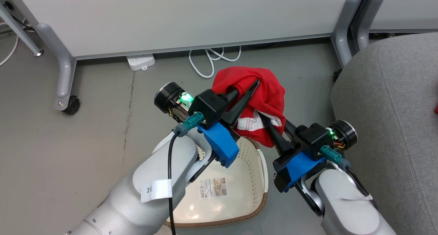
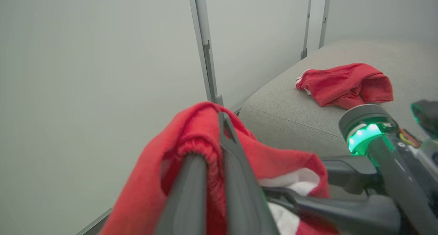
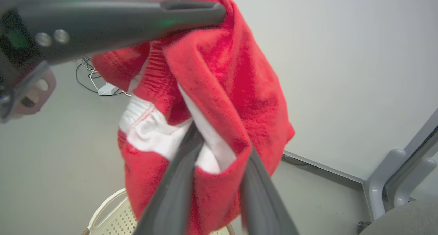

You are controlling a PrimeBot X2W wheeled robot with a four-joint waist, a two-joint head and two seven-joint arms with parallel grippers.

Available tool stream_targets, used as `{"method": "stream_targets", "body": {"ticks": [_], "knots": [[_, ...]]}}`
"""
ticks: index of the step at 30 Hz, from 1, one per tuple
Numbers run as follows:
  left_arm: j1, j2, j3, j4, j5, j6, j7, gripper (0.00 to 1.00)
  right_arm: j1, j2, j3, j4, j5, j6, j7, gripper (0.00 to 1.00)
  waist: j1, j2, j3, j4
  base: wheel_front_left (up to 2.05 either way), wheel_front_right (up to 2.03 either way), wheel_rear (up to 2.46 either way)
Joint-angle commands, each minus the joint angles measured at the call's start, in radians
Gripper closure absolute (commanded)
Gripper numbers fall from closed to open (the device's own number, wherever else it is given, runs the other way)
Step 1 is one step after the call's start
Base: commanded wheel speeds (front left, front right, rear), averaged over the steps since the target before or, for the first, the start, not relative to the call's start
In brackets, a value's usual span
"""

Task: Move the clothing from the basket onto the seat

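Red clothing (image 1: 270, 91) above cream basket (image 1: 239, 197)

**Open floor left, seat tight on the right**

The floor (image 1: 68, 152) left of the basket (image 1: 253, 180) is bare and wide. Ahead, a white panel (image 1: 171, 19) shuts the way; its grey leg (image 1: 61, 70) with a caster (image 1: 72, 104), a power strip (image 1: 140, 62) and a looped cable (image 1: 208, 62) sit along its foot. The seat (image 1: 393, 108) stands just right of the basket, a narrow floor strip between. Its near top is free; a garment (image 2: 345, 84) lies further in. A held garment (image 1: 267, 91) hangs over the basket's far end.
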Motion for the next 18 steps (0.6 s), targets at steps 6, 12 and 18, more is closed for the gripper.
{"method": "stream_targets", "body": {"ticks": [6,12,18], "knots": [[-0.016,0.001,-0.006,0.001,-0.005,-0.001,-0.005,1.0,-0.019,0.012,-0.001,0.016,-0.005,0.0,-0.003,1.0,0.0,0.0,-0.002,0.0,0.0,0.0,0.0],[-0.015,0.003,-0.006,0.002,-0.007,-0.001,-0.005,1.0,-0.02,0.015,-0.004,0.02,-0.003,0.0,-0.003,1.0,0.0,0.0,-0.003,0.0,0.0,0.0,0.0],[-0.014,0.003,-0.006,0.005,-0.008,-0.001,-0.005,1.0,-0.018,0.016,-0.006,0.02,0.005,0.0,-0.003,1.0,0.0,0.0,-0.004,0.0,0.0,0.0,0.0]]}}
